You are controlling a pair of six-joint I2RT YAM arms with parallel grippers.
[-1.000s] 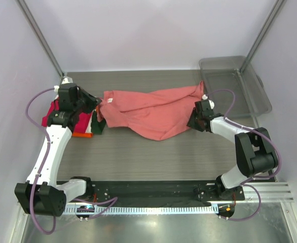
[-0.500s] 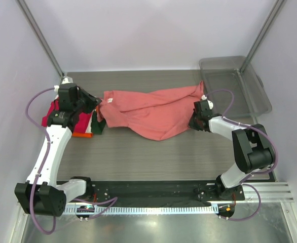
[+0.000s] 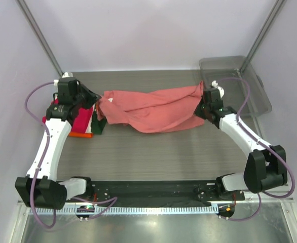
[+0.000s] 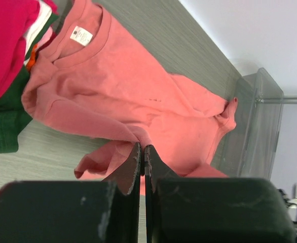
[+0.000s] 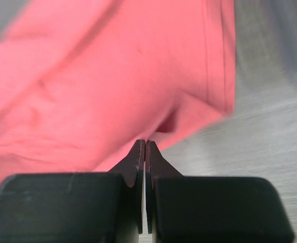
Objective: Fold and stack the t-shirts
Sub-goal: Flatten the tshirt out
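- Shirt (image 3: 153, 110) in coral pink lay stretched over the table (image 3: 148, 152), between both grippers.
- Left gripper (image 4: 142, 151) pinched its cloth tight.
- Right gripper (image 5: 145, 146) pinched it too.
- White tag (image 4: 81, 35) sat inside the collar, words too small to read.

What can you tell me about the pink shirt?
The salmon-pink t-shirt is soft, wrinkly cloth with short sleeves, a round collar and a white neck label. It lies crumpled across the grey table, stretched between the left hand and right hand, which each pinch an end. Its collar end touches the shirt pile.
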